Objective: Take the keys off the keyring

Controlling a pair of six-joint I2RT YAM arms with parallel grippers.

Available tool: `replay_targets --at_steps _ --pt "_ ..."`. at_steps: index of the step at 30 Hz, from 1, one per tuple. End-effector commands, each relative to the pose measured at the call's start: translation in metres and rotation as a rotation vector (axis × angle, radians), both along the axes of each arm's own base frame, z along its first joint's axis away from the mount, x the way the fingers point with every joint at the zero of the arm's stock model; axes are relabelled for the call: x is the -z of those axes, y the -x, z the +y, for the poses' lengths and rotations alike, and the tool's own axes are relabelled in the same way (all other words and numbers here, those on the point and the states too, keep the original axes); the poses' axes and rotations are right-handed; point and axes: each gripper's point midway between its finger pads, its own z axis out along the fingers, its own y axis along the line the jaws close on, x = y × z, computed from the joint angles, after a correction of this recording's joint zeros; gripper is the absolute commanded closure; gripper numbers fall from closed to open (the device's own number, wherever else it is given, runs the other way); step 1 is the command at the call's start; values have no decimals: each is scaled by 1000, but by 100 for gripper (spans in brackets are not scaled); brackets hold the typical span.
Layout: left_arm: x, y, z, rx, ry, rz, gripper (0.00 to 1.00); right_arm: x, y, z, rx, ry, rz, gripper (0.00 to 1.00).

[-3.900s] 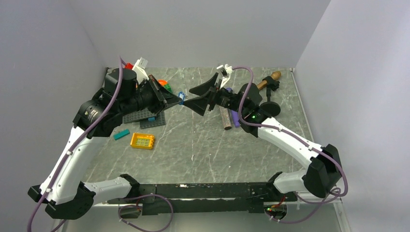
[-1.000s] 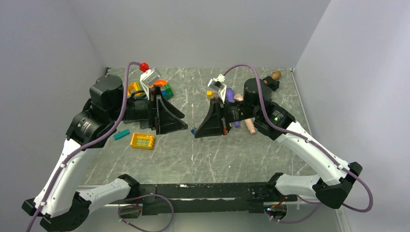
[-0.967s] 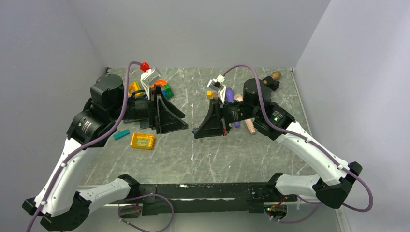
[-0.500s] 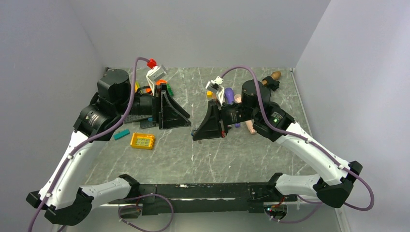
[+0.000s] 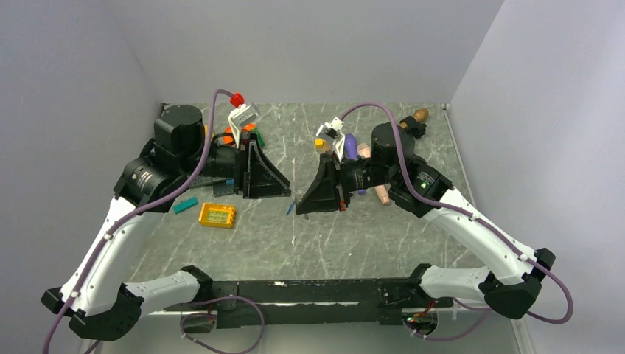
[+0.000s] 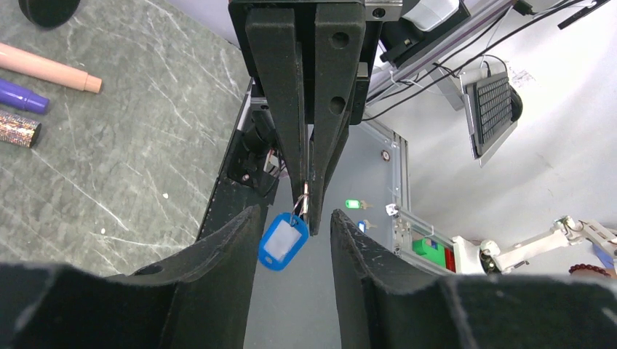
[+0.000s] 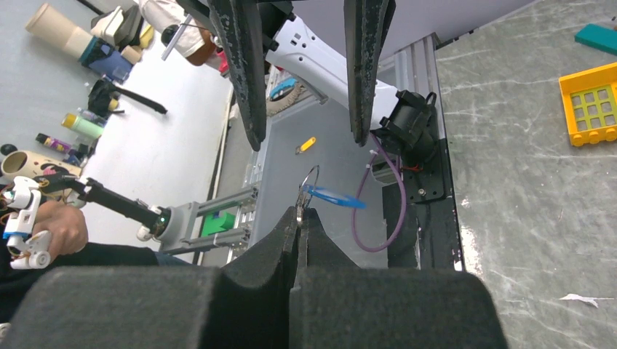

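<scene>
Right gripper (image 7: 299, 212): jaws together, clamped on the key on the keyring (image 6: 282, 241), whose blue tag hangs below the tips, over the middle of the counter (image 5: 354, 236). Left gripper (image 7: 307, 139): jaws apart, gripping nothing, facing the keyring from 9 o'clock, near but not touching it.

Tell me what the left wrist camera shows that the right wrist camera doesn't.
Only the left wrist view: the keyring with its blue tag face-on, showing a white label, plus a peach stick, a purple marker and a glittery cylinder lying on the table.
Only the right wrist view: a yellow brick plate and a teal bar; here the tag appears edge-on.
Both: the right gripper shut on the key on the keyring, and the left gripper open, facing it but not touching it.
</scene>
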Motion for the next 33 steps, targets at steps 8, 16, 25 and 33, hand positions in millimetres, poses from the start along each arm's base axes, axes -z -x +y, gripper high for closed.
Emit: replay_targets --at_steps 8,16,25,33 --pt "-4 5 -5 42 -1 -25 61 -27 6 -6 2 -73 -81 100" --pt "-3 5 -7 51 -8 -20 66 -26 5 -7 11 -74 -90 100" --pt "-6 5 -8 51 -6 -21 95 -25 4 -7 20 -75 -100 100" --pt "-7 4 -10 52 1 -18 74 -23 4 -6 14 -75 -103 100"
